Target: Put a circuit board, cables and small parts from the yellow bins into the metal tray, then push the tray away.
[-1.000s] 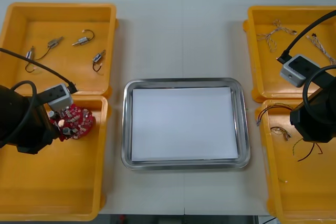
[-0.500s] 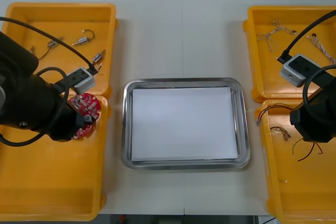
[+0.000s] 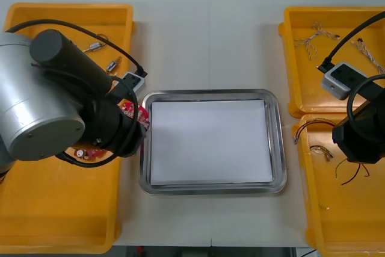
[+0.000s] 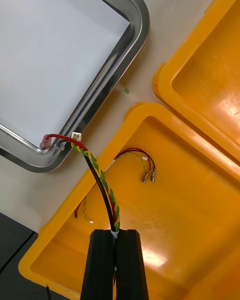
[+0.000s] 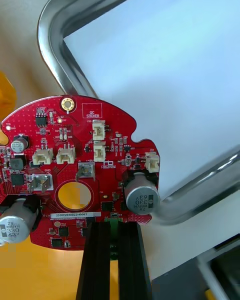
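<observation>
A round red circuit board is held by its edge in my left gripper, which is shut on it. The board hangs at the left rim of the metal tray, partly over the rim and the white inside. My left arm covers the left bins. My right gripper is shut on a twisted red and yellow cable above the near right yellow bin. The cable's free end reaches toward the tray's corner.
Small metal parts lie in the far left bin. Twisted pale cables lie in the far right bin. More cables rest in the near right bin. A bit of red shows under my left arm.
My left arm has carried the circuit board up and to the right, from the near left bin to the tray's left rim. The right arm has not moved.
</observation>
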Motion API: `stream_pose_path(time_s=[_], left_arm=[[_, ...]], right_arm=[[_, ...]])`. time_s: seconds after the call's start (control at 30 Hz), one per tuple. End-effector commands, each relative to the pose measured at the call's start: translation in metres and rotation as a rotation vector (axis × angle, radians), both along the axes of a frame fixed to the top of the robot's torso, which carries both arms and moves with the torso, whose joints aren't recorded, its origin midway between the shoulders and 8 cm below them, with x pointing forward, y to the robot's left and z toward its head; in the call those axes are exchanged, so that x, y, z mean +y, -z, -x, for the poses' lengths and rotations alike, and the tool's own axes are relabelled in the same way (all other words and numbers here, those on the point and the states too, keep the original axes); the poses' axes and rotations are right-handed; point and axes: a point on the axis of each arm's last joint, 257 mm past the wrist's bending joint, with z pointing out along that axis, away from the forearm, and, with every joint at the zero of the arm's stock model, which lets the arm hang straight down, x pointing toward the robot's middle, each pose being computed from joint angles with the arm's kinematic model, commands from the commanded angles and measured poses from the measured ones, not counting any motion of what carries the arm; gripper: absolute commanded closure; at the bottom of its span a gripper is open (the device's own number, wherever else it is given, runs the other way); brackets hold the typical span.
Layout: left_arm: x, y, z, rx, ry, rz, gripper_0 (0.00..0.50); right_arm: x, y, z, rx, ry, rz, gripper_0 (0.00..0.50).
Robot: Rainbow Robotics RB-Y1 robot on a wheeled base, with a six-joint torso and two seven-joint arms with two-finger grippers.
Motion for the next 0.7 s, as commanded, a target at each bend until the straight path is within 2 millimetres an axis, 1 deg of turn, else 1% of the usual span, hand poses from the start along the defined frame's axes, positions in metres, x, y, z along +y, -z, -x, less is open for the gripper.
stream_pose_path(time_s=[0.03, 0.27, 0.47, 0.7], left_arm=[[-0.039, -0.013, 0.005, -0.051, 0.048, 0.025, 0.5], [-0.063, -0.004, 0.011, -0.058, 0.016, 0.046, 0.5], [-0.082, 0.011, 0.014, -0.065, -0.006, 0.069, 0.5], [-0.099, 0.03, 0.015, -0.079, -0.033, 0.096, 0.5]], right_arm=[[0.005, -0.01, -0.003, -0.038, -0.047, 0.024, 0.5], [0.005, -0.01, -0.003, -0.039, -0.044, 0.025, 0.5], [0.003, -0.01, -0.003, -0.039, -0.043, 0.03, 0.5], [0.003, -0.01, -0.003, -0.039, -0.043, 0.03, 0.5]])
